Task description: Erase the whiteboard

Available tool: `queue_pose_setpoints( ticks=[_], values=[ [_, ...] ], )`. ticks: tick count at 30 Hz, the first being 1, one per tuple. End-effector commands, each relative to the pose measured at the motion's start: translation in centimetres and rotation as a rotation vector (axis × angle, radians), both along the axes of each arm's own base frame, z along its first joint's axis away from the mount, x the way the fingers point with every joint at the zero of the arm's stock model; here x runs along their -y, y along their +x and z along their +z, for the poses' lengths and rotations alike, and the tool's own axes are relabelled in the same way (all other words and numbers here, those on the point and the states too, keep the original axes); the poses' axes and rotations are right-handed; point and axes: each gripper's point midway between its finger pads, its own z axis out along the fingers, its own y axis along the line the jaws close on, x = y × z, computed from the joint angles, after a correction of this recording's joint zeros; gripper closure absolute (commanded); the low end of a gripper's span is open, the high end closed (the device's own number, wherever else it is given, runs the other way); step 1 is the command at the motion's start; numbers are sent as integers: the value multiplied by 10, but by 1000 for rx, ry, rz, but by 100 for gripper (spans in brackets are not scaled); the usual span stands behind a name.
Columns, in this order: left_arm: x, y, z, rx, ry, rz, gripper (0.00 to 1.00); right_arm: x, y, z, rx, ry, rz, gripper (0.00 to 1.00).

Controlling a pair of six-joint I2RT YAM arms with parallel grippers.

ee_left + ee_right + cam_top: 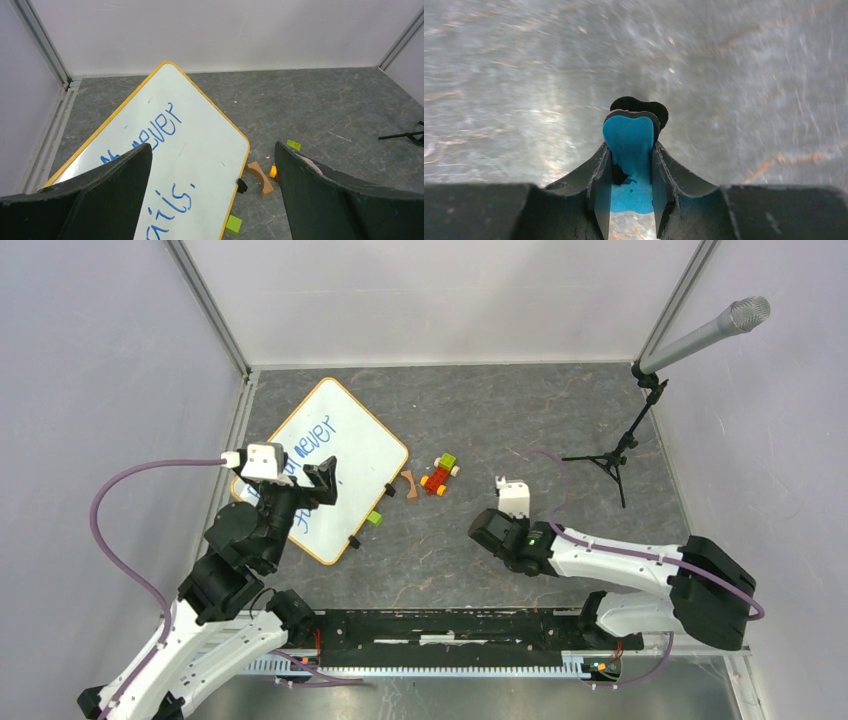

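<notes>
wrist-only: right gripper [631,150] clamps perhaps a blue eraser [630,134].

Whiteboard [200,135] near end cut off; writing [167,122] partly behind left fingers [100,200].

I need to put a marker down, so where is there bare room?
Bare tabletop lies at the far side between the whiteboard and the microphone stand, and at the near side between the whiteboard and the right gripper holding a blue pad. It is crowded along the whiteboard's right edge, where the blocks lie.
</notes>
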Motion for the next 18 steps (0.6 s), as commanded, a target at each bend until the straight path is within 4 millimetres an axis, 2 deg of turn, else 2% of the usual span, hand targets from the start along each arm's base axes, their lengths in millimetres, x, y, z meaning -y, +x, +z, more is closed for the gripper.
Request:
queue_pose_setpoints(
  ticks=[1,5,10,14,15,16,18],
  values=[
    [-5,7,2,12,33,52,3,-51,41,47,228,-11,183,75],
    [-7,14,-5,-15,56,87,0,-98,64,75,346,-7,341,75],
    [-8,25,-8,-51,94,125,0,-191,91,126,546,150,565,76],
    [-17,42,5,-112,89,206,0,-261,101,156,662,286,728,76],
    [-19,47,6,-132,83,217,0,-277,102,160,676,308,769,75],
    [-22,54,7,-151,56,235,0,-292,105,173,711,338,793,76],
    [-30,68,7,-210,-3,259,0,-316,110,186,754,370,835,75]
  ],
)
